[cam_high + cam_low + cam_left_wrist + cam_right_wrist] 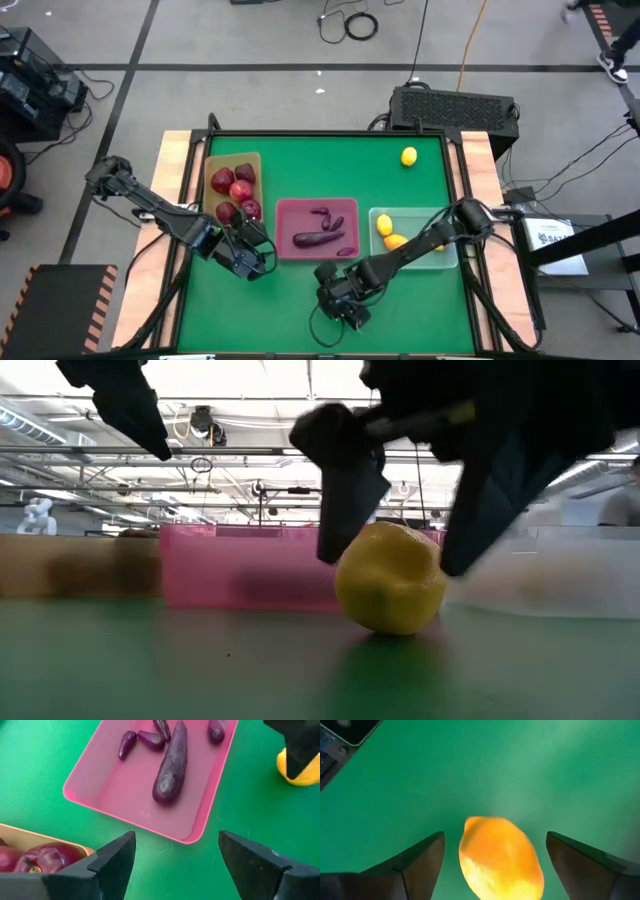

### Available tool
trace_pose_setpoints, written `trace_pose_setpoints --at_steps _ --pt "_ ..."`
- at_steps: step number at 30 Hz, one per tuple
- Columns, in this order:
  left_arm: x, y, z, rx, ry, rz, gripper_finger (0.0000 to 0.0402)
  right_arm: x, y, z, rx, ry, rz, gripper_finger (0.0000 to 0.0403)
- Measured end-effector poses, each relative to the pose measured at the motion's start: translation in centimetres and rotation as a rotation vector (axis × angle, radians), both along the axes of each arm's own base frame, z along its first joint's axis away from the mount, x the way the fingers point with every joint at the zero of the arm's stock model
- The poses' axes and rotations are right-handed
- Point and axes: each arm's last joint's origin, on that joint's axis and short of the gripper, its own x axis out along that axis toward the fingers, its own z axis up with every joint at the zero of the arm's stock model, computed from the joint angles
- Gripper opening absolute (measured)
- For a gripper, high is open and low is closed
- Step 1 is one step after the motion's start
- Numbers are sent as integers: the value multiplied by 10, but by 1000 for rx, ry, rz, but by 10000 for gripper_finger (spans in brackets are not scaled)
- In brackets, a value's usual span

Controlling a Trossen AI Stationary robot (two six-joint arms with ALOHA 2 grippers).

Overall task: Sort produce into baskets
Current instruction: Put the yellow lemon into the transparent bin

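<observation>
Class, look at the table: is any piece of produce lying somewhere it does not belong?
Yes. Two lemons lie loose on the green mat: one alone near the far edge, another between the open right pincer fingers. The other lemons lie in the clear tray.

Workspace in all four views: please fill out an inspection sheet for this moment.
Surface: green table, wooden side rails.
Job's things: tan tray holds red apples; pink tray holds purple eggplants; clear tray holds lemons. One lemon lies loose near the far edge; another lemon sits between the right fingers.
Clutter: nothing seen.
Grippers: left gripper open, empty, between the tan and pink trays; right gripper open, straddling the lemon.
Cables: loose cables on the floor.
Surroundings: black box behind the table.
</observation>
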Motion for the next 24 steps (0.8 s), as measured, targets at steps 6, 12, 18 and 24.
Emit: trace_pose_setpoints --at_steps 6,12,18,24 --pt "0 0 0 15 6 -21 292 1 0 -17 -23 44 -8 337" --pt "0 0 0 23 5 -23 292 0 0 -19 -22 66 -32 308" --pt "1 1 0 38 -4 -13 292 -1 0 -17 6 83 -103 235" --pt "3 0 1 24 -29 -7 292 -2 -1 0 9 185 -222 184"
